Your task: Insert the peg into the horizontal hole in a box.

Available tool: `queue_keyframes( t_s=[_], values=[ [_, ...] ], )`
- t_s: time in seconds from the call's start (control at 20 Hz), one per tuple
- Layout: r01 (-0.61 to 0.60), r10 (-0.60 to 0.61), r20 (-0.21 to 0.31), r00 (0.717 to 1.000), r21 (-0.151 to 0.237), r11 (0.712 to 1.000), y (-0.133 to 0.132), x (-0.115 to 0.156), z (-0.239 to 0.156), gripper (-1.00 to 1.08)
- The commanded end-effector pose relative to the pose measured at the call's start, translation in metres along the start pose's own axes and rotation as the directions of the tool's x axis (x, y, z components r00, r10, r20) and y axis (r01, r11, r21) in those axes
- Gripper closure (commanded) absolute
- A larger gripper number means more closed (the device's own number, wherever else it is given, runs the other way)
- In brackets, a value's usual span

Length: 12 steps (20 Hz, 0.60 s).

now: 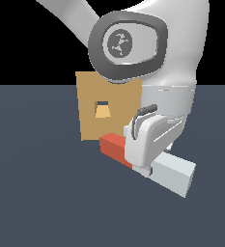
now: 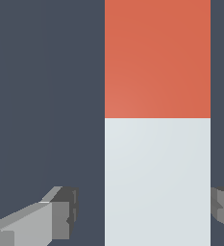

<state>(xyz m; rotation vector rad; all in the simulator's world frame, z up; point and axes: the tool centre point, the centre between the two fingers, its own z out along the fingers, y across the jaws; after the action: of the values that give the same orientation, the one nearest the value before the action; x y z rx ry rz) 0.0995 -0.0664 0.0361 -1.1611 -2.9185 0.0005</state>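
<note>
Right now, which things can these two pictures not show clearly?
- Exterior view: the gripper fingertips and middle of the peg sit behind the hand, so contact is unclear.
- Exterior view: the arm covers the top of the box.
- Wrist view: both peg ends are cut off; box and hole are out of frame.

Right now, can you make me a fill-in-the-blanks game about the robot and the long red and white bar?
1. The end of the long red and pale grey-white square bar that points toward the upright tan box is coloured ____.
2. The small hole in the box has a ____ shape.
3. In the wrist view, the fingers of the hand sit on either side of the bar's ____ part.

Missing words: red; square; white
</note>
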Motion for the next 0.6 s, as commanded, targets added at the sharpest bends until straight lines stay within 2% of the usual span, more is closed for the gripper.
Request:
queue_keyframes(
  t_s=[0.0,0.3,0.35,0.55],
  values=[
    [0.0,0.0,0.001,1.0,0.0,1.0,-0.0001,0.0,0.0098,-0.92],
    [0.0,0.0,0.001,1.0,0.0,1.0,0.0009,-0.0011,0.0123,-0.92],
    [0.0,0.0,0.001,1.0,0.0,1.0,0.0009,-0.0011,0.0123,1.08],
    [0.0,0.0,0.001,1.0,0.0,1.0,0.0009,-0.0011,0.0123,1.08]
  ],
)
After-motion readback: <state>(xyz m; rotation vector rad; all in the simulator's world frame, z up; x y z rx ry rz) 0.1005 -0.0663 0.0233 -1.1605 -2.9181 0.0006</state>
